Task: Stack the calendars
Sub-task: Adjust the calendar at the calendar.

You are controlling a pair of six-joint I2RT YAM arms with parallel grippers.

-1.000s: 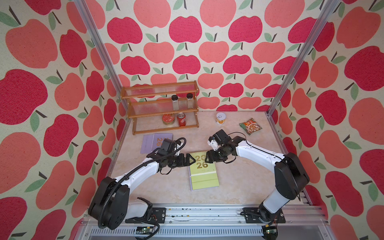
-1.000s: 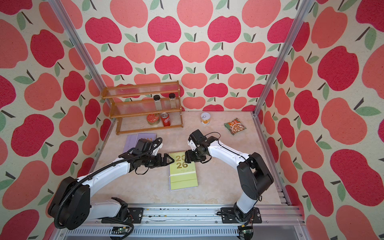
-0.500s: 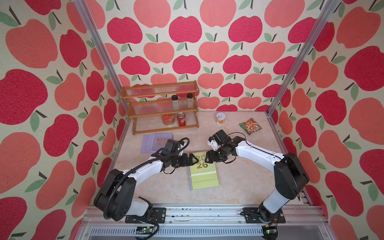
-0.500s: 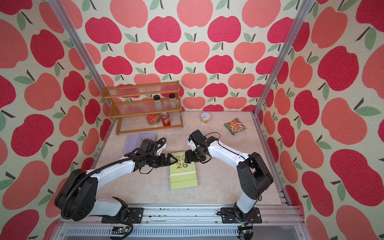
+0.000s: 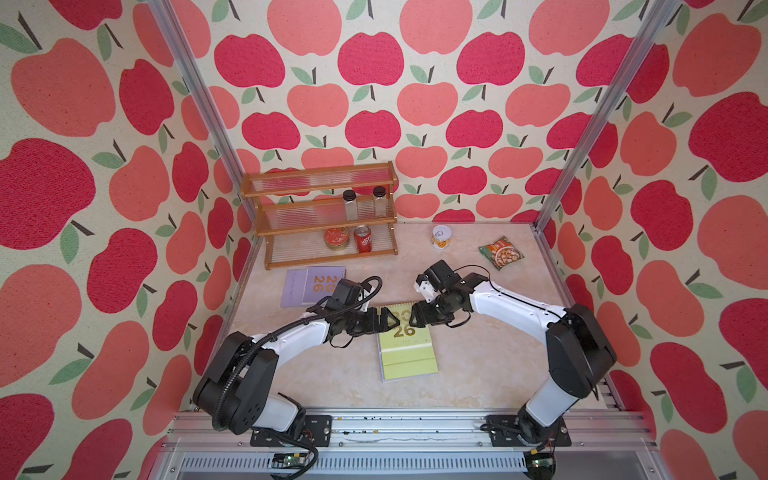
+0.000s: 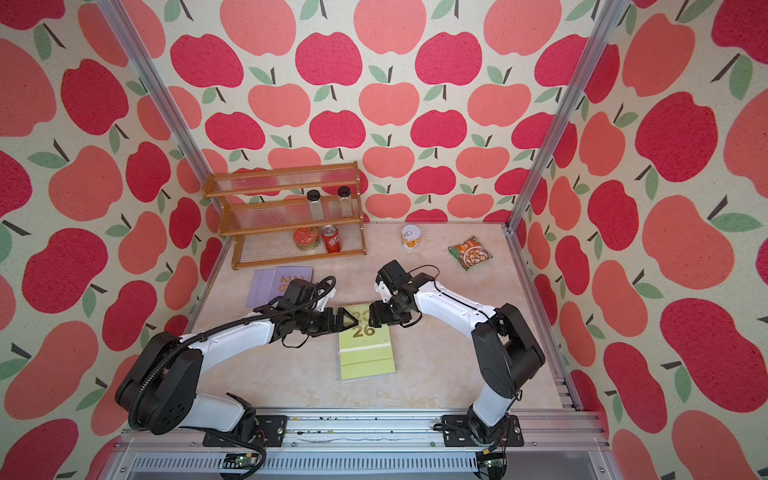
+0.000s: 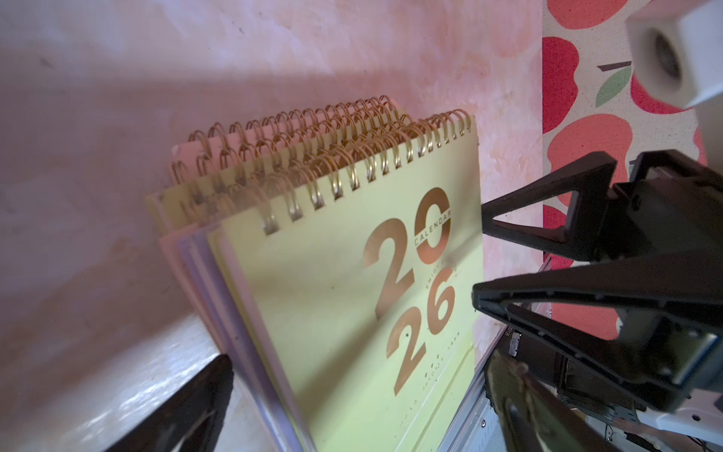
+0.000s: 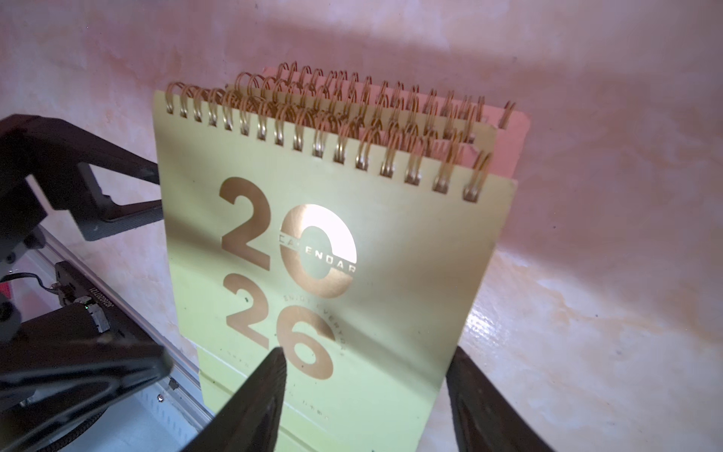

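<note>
A stack of calendars lies mid-table with a yellow-green one (image 5: 407, 349) (image 6: 365, 353) on top, showing gold "20 26". In the left wrist view, lilac and pale pink calendars (image 7: 219, 274) fan out under that yellow-green cover (image 7: 352, 313). One lilac calendar lies opened out at the back left. My left gripper (image 5: 384, 322) (image 7: 360, 360) is open at the stack's left edge near the spirals. My right gripper (image 5: 415, 318) (image 8: 367, 352) is open at the opposite edge. One of its fingers (image 8: 254, 403) hangs over the cover and the other stands beside it. Neither gripper holds anything.
A wooden three-tier rack (image 5: 324, 216) stands at the back left with two jars, a tin and a red can. A small white can (image 5: 440, 237) and a green snack packet (image 5: 500, 252) lie at the back right. Apple-patterned walls close in on three sides.
My left arm has reached a little farther right, bringing its gripper up to the stack's left edge. The right arm and the calendars have not visibly moved.
</note>
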